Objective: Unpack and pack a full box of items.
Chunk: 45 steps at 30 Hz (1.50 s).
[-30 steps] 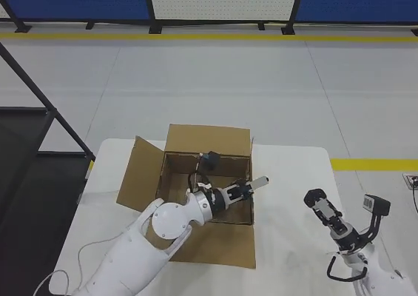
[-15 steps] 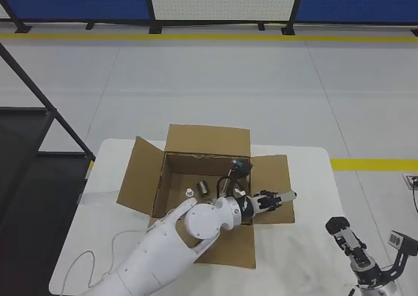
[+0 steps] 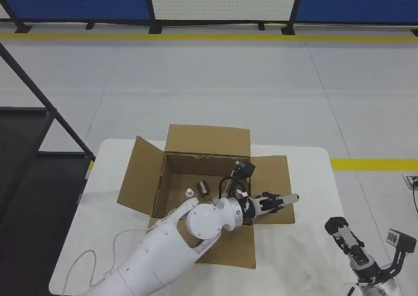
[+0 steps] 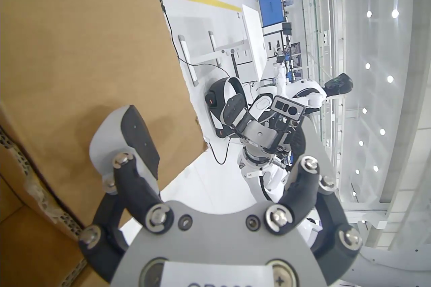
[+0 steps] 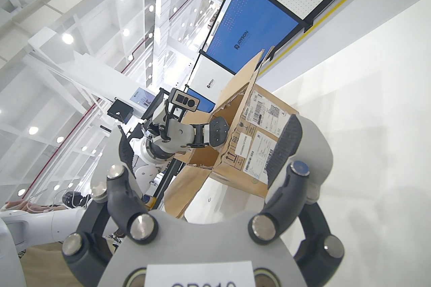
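Note:
An open cardboard box (image 3: 209,139) stands in the middle of the white table (image 3: 308,255). Its right flap (image 3: 271,176) lies folded outward. My left gripper (image 3: 285,200) reaches across the box and is open over this flap's outer edge. In the left wrist view one finger pad (image 4: 138,137) rests against the flap (image 4: 84,42), with nothing between the jaws. A dark cylinder (image 3: 203,185) and a small white item (image 3: 189,192) lie on the box floor. My right gripper (image 3: 368,237) stands open and empty off the table's front right corner, apart from the box (image 5: 259,123).
A left flap (image 3: 136,174) and a front flap (image 3: 227,248) are also spread out. A black rack (image 3: 16,148) stands left of the table. Bare tabletop lies right of the box. A cable and socket (image 3: 416,183) are on the floor at right.
My left gripper swung right across the box and the right flap now lies folded outward. My right gripper pulled back toward the front right corner.

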Each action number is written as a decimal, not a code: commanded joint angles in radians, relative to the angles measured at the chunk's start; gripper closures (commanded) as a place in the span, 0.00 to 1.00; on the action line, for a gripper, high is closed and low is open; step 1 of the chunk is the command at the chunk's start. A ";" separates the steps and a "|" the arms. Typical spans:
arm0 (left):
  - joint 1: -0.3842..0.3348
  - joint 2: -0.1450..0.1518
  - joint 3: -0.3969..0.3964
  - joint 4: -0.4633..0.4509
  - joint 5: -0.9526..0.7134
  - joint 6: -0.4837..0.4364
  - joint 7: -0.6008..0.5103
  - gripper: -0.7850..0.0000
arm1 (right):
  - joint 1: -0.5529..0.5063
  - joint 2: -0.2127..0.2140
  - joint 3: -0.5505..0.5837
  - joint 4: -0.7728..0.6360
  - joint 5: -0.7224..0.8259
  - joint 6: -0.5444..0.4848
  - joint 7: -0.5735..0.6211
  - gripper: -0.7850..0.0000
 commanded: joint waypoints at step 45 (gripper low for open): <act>0.316 0.014 -0.323 -0.358 0.242 0.177 0.089 0.00 | 0.043 0.011 -0.129 -0.195 -0.190 0.168 -0.144 0.00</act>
